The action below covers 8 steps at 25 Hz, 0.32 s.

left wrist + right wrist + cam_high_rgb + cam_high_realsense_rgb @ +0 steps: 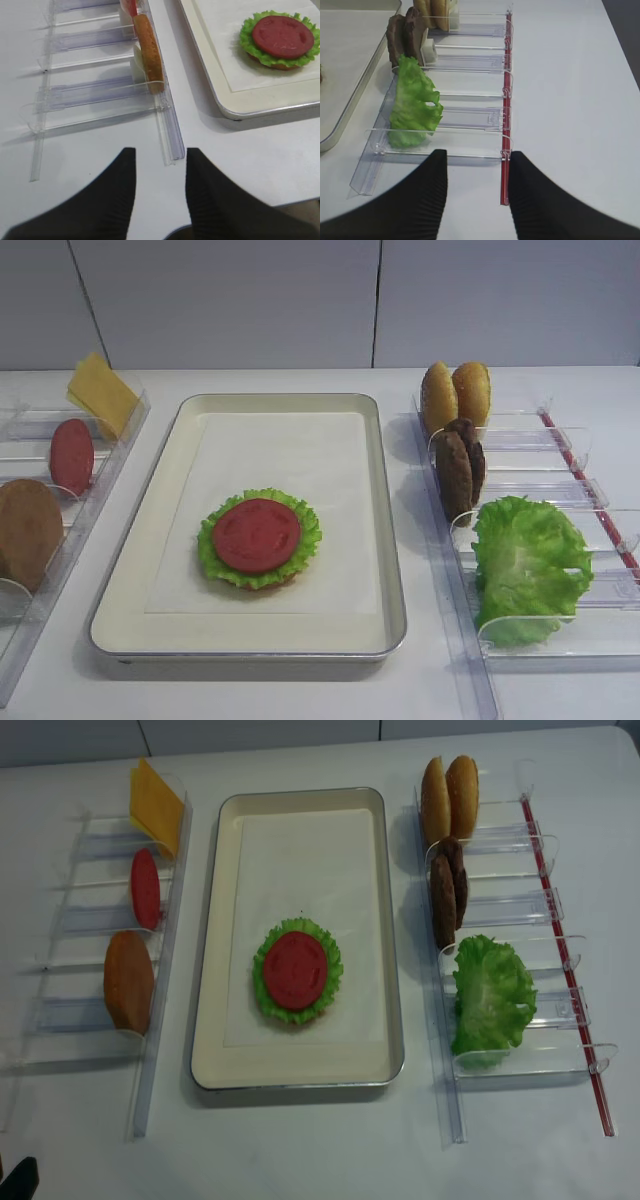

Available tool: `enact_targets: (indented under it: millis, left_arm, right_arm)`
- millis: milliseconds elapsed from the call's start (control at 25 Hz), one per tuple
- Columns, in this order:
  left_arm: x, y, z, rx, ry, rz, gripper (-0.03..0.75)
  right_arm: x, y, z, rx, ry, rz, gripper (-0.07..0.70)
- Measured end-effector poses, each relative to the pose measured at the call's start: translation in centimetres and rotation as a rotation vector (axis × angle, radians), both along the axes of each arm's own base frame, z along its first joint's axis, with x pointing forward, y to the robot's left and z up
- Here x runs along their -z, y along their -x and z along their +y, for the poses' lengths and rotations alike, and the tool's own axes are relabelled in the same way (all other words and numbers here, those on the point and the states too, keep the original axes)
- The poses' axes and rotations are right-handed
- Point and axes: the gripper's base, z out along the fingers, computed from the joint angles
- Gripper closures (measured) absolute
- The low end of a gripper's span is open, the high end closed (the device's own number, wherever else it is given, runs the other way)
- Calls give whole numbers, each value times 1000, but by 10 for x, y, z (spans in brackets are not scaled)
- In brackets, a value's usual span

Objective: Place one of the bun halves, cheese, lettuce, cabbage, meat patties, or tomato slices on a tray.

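On the tray [130,580] lies a stack: a tomato slice [256,535] on lettuce [308,540] on a bun half, whose edge barely shows. The left holder carries cheese [100,392], a tomato slice [71,455] and a bun half [25,532]. The right holder carries two bun halves [455,392], two meat patties [460,468] and lettuce [525,565]. Cabbage is out of view. My left gripper [161,152] hangs open and empty at the near end of the left holder. My right gripper [479,152] is open and empty before the right holder's near end.
Clear plastic holders [80,1020] [520,1060] flank the tray on both sides. A red strip [506,125] runs along the right holder's outer side. The table's front edge [295,202] lies just behind my left gripper.
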Motion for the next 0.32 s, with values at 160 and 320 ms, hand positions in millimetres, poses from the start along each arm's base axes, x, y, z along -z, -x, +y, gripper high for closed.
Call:
enact_targets:
  millis: [160,320]
  left_arm:
    - [0,0,0,0,0,0,483]
    - [0,0,0,0,0,0,483]
  right_arm:
    - [0,0,0,0,0,0,322]
    - [0,0,0,0,0,0,322]
